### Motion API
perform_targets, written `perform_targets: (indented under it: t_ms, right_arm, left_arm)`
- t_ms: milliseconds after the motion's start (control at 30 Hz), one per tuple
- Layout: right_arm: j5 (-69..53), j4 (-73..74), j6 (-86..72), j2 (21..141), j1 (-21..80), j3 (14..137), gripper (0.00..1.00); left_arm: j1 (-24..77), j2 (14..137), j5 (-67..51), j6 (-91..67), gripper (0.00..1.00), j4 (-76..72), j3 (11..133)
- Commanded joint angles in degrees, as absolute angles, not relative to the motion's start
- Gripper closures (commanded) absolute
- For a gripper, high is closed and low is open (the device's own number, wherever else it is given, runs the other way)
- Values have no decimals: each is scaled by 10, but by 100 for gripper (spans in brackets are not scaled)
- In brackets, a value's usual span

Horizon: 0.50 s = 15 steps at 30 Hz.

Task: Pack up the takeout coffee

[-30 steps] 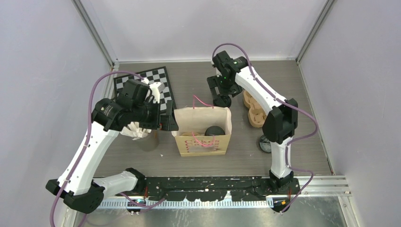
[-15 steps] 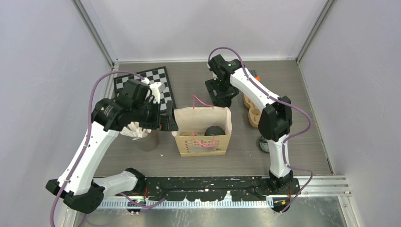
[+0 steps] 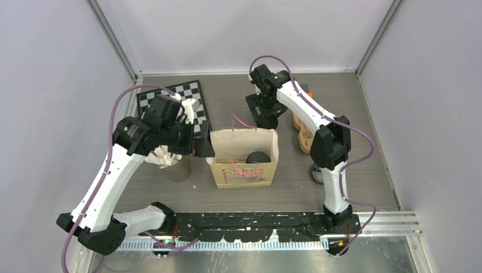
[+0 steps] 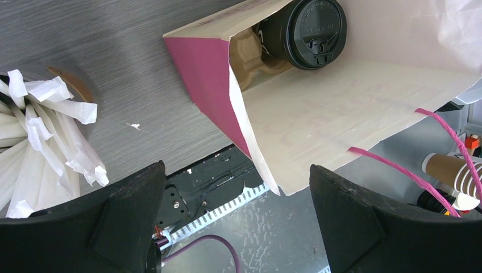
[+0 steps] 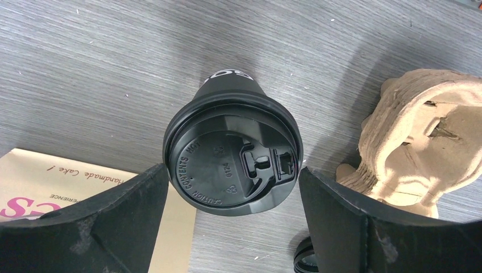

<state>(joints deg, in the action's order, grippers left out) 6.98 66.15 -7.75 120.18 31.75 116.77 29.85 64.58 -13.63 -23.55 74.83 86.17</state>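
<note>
Lidded cup (image 5: 232,159) upright on worktop (image 5: 85,68) beside bag (image 5: 34,196); right fingers (image 5: 131,210) open, straddling it; left fingers (image 4: 128,207) open, empty; other cup (image 4: 310,31) in bag; likely light, crushable paper; squeeze mid-body gently.

Table top (image 5: 85,57): we see a grey wood-grain finish, matt and finely streaked.
Cup lid (image 5: 233,165): black plastic, smooth with a soft sheen; we make out raised lettering moulded into it.
Cup carrier (image 5: 420,131): brown moulded cardboard, rough and fibrous to our eye.
Bag (image 4: 341,114): matt paper, creased; we see a smoother printed side.
Bag handles (image 4: 358,152): we see pink twisted cord.
Sticks (image 4: 51,125): we see crinkled white paper wrappers.
Front rail (image 3: 256,244): bare ribbed metal, dully shining.
</note>
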Motion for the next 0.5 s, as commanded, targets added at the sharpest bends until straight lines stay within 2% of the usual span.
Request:
perform_targets:
  t_ms: [0, 467]
  right_arm:
    - [74, 649, -69, 1204, 317, 1183, 11]
    - [69, 642, -72, 1205, 313, 1168, 12]
  left_arm:
    - [295, 643, -139, -226, 0, 739, 867]
    - [295, 641, -123, -213, 0, 744, 880]
